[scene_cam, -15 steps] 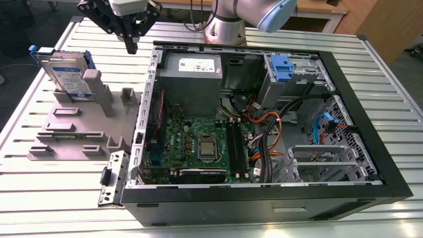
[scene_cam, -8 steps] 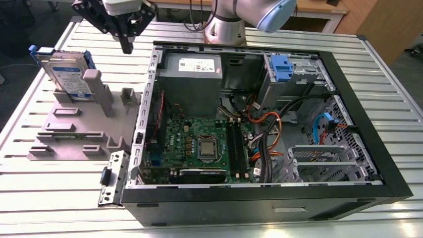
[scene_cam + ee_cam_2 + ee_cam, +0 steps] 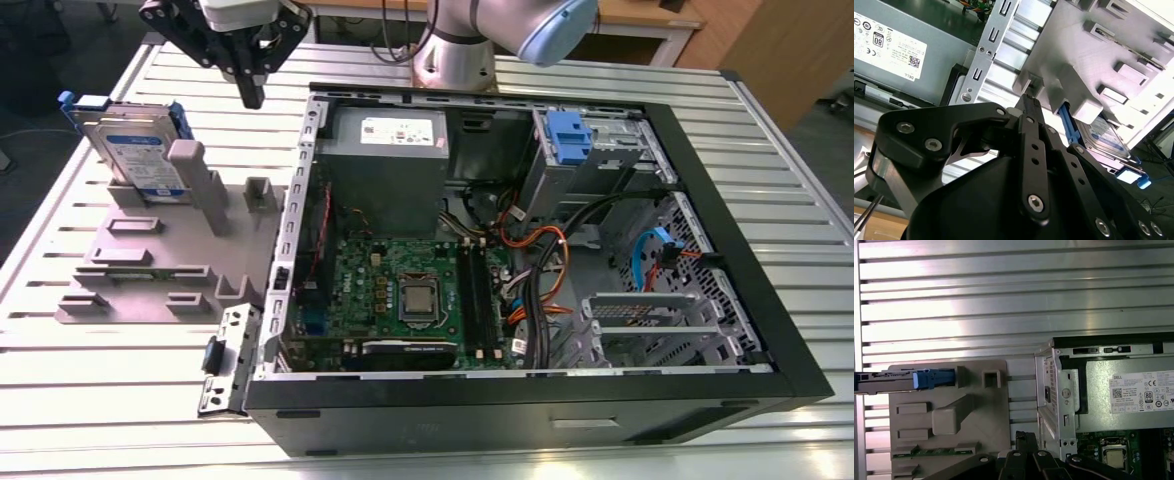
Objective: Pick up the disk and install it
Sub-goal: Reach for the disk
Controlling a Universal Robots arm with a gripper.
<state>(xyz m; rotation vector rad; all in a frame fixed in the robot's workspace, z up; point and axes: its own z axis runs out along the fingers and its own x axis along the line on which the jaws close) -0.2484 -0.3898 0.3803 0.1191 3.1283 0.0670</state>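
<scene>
The gripper (image 3: 251, 97) hangs above the slatted aluminium table (image 3: 120, 420). It is over the gap between the grey holding fixture (image 3: 147, 270) and the far corner of the open computer case (image 3: 534, 412) on the exterior view's left. Its fingers point down and seem pressed together with nothing between them, though the angle leaves that less than certain.

The disk (image 3: 138, 150) stands on edge in a slot at the far end of the fixture. It is to the exterior view's left of the gripper, near it but apart from it. In the first wrist view the disk (image 3: 929, 379) shows edge-on, with the blue of its carrier visible.

Inside the case, the grey power supply (image 3: 387, 160) sits far and to the exterior view's left. A blue bracket (image 3: 567, 135) is far and to the right, and the motherboard (image 3: 400, 290) lies nearer.
</scene>
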